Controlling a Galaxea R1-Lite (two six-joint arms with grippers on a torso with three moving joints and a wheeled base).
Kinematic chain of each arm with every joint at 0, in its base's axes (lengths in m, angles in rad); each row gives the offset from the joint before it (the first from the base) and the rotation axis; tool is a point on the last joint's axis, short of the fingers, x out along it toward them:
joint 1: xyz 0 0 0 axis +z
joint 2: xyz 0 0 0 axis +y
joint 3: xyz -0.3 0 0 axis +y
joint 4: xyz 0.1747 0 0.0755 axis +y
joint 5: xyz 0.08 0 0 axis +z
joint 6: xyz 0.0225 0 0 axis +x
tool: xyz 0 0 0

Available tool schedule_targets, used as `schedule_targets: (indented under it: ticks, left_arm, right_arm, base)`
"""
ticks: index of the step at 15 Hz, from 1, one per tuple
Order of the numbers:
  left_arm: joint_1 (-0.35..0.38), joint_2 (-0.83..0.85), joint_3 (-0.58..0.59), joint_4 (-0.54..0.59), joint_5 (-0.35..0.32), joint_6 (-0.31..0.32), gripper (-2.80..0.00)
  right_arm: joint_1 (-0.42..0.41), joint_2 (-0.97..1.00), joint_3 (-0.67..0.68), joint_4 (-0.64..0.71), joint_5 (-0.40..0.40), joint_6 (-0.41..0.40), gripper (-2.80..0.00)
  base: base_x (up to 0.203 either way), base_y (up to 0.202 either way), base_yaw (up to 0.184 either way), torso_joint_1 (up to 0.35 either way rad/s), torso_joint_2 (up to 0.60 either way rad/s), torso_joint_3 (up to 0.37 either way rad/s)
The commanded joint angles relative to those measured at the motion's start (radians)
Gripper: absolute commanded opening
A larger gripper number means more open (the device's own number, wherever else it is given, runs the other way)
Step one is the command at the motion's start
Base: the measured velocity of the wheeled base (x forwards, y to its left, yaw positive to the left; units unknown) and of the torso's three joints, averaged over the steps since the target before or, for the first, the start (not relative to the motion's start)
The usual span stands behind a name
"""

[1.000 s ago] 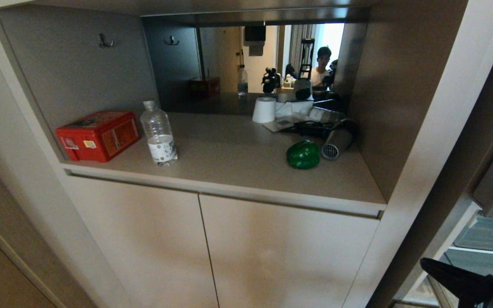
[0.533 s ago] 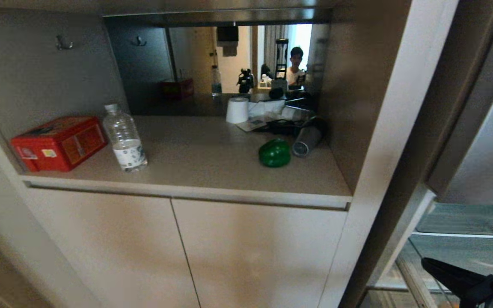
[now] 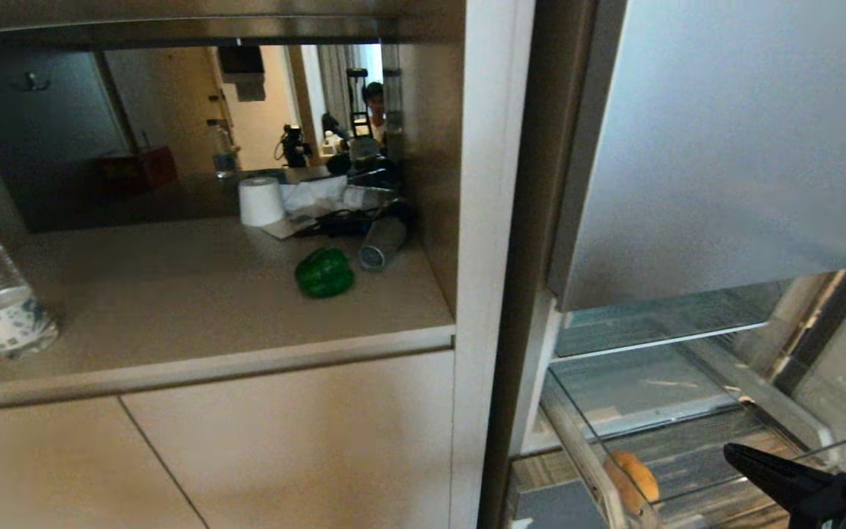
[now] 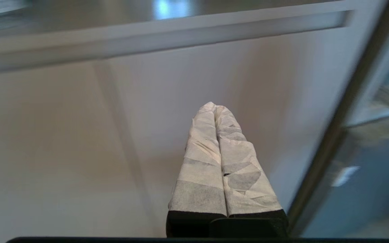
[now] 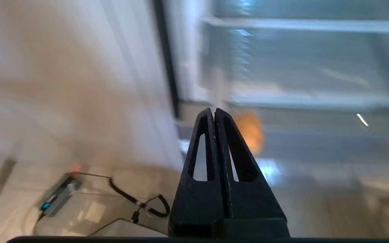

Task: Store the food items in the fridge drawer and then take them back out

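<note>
your right gripper [image 3: 742, 457] sits clenched and empty at the lower right, near the potato [image 3: 632, 477] in the drawer [image 3: 695, 411]. the pepper [image 3: 324, 272] lies on the counter [image 3: 173, 308], centre left. open the jaws before you reach in. left gripper [image 4: 215, 107] is also pressed shut.

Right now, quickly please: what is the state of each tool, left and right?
Left tool: closed, holding nothing.
Right tool: closed, holding nothing.

Pepper [image 3: 324, 272] on counter [image 3: 173, 294]; potato [image 3: 634, 478] in drawer [image 3: 687, 411], right.
</note>
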Motion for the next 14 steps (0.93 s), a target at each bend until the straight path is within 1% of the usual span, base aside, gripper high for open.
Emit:
schedule_targets:
  ticks: [1,4,6,10,11,12,13,14]
  left_arm:
    - [0.000,0.001,0.011,0.000,0.000,0.000,-2.80]
    - [0.000,0.001,0.011,0.000,0.000,0.000,-2.80]
    - [0.000,0.000,0.011,0.000,0.000,0.000,-2.80]
    - [0.000,0.001,0.011,0.000,0.000,0.000,-2.80]
    - [0.000,0.000,0.011,0.000,0.000,0.000,-2.80]
    - [0.000,0.001,0.011,0.000,0.000,0.000,-2.80]
    - [0.000,0.001,0.011,0.000,0.000,0.000,-2.80]
    - [0.000,0.001,0.011,0.000,0.000,0.000,-2.80]
  right_arm:
    - [-0.001,0.028,0.000,-0.002,-0.002,0.003,-2.80]
    - [-0.004,0.092,-0.004,-0.005,-0.001,0.041,-2.80]
    - [-0.006,0.148,-0.006,-0.005,0.003,0.060,-2.80]
    - [-0.022,0.306,-0.044,-0.007,0.026,0.098,-2.80]
    - [-0.049,0.361,-0.068,-0.006,0.039,0.113,-2.80]
    - [-0.101,0.412,-0.098,-0.006,0.062,0.125,-2.80]
    - [-0.159,0.459,-0.137,-0.006,0.104,0.131,-2.80]
    - [-0.212,0.497,-0.177,-0.004,0.170,0.131,-2.80]
  base:
    - [0.001,0.007,-0.175,0.000,0.00,-0.001]
    - [0.000,0.008,-0.170,0.005,0.01,0.005]
    - [-0.002,0.002,-0.114,0.005,0.00,0.003]
    - [0.000,0.000,0.000,0.000,0.00,0.000]
    - [0.000,0.000,0.000,0.000,0.00,0.000]
    - [0.000,0.000,0.000,0.000,0.00,0.000]
    - [0.000,0.000,0.000,0.000,0.00,0.000]
    - [0.000,0.000,0.000,0.000,0.00,0.000]
